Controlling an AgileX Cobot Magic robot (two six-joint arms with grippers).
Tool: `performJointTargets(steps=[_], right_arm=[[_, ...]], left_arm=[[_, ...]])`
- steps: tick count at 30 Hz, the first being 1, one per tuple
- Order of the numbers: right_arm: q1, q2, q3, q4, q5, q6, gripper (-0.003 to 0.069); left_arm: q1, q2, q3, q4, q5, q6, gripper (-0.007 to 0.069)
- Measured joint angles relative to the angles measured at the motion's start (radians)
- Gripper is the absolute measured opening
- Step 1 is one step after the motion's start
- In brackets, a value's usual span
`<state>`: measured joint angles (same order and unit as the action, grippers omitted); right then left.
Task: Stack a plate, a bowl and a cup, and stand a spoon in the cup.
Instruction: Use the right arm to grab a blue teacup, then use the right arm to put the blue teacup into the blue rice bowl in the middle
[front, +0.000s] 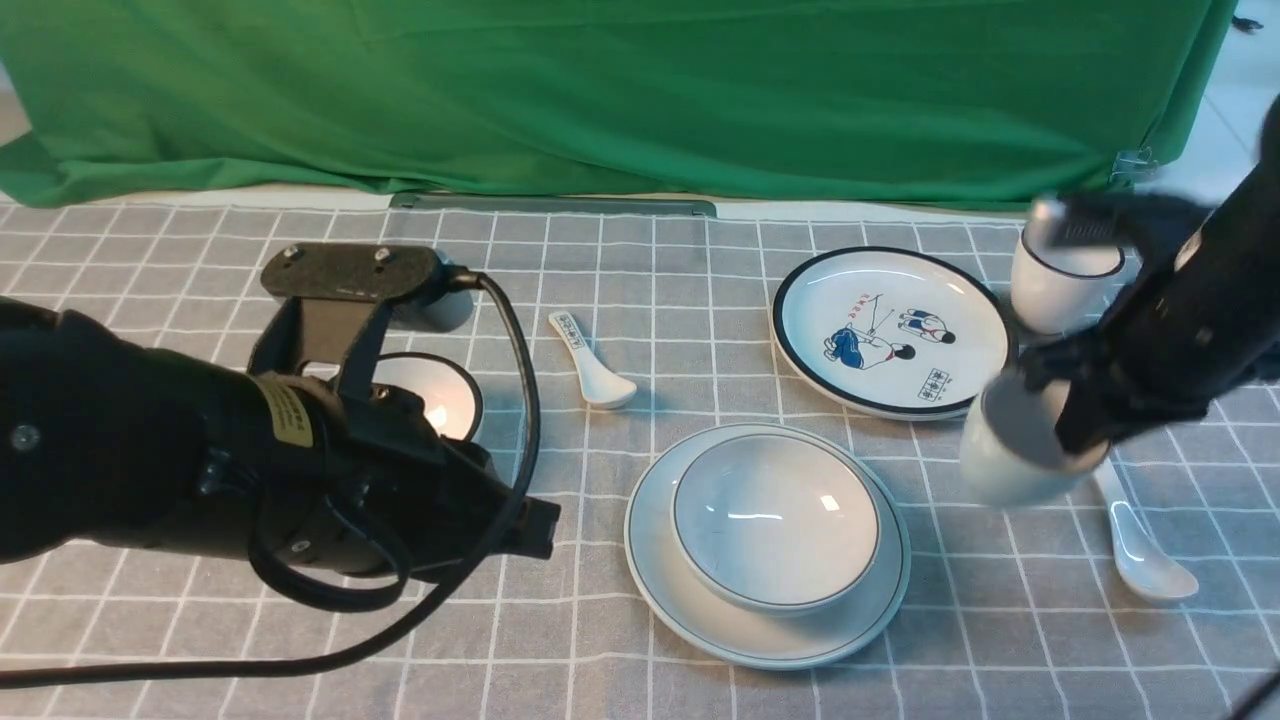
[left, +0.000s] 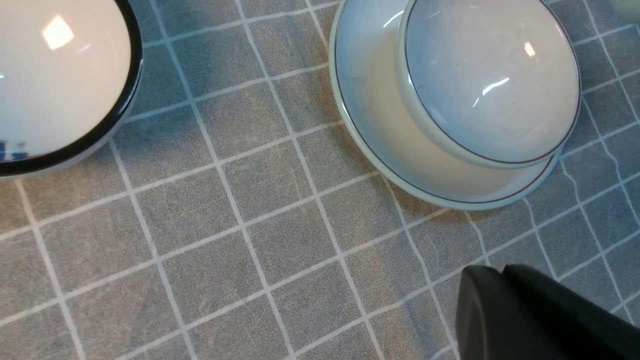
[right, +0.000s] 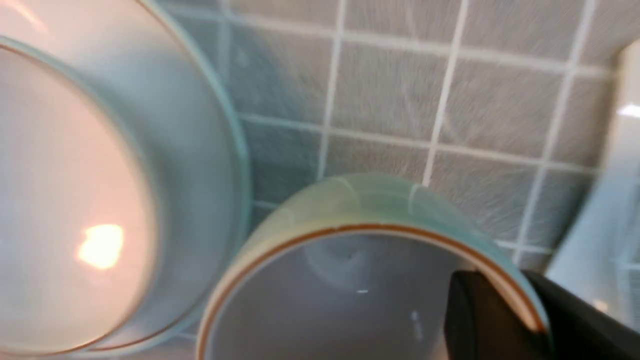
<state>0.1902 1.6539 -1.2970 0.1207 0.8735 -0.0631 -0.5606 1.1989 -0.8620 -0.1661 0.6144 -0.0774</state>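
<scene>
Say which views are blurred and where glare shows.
Front view: the cup and the right arm are motion-blurred, the rest sharp. Left wrist view: sharp, lamp glare on the black-rimmed bowl. Right wrist view: soft throughout, warm glare on the bowl.

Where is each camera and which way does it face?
Front: between the arms, facing forward over the table; left arm and right arm show.
Left wrist: left arm, looking down at bowl on plate; left end effector shows.
Right wrist: right arm, looking into the cup; right end effector shows.
Shared: all show the bowl.
</scene>
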Motion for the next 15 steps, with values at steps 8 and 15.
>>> performJointTargets(steps=[8,15], right_arm=[[0.237,0.043,-0.166,0.009,0.057,0.001,0.0086],[0.324,0.198,-0.228,0.010,0.057,0.006,0.0086]], left_arm=[[0.000,0.000,0.001,0.000,-0.033,0.000,0.0008],[0.000,0.000,0.001,-0.007,-0.020,-0.001,0.0008]])
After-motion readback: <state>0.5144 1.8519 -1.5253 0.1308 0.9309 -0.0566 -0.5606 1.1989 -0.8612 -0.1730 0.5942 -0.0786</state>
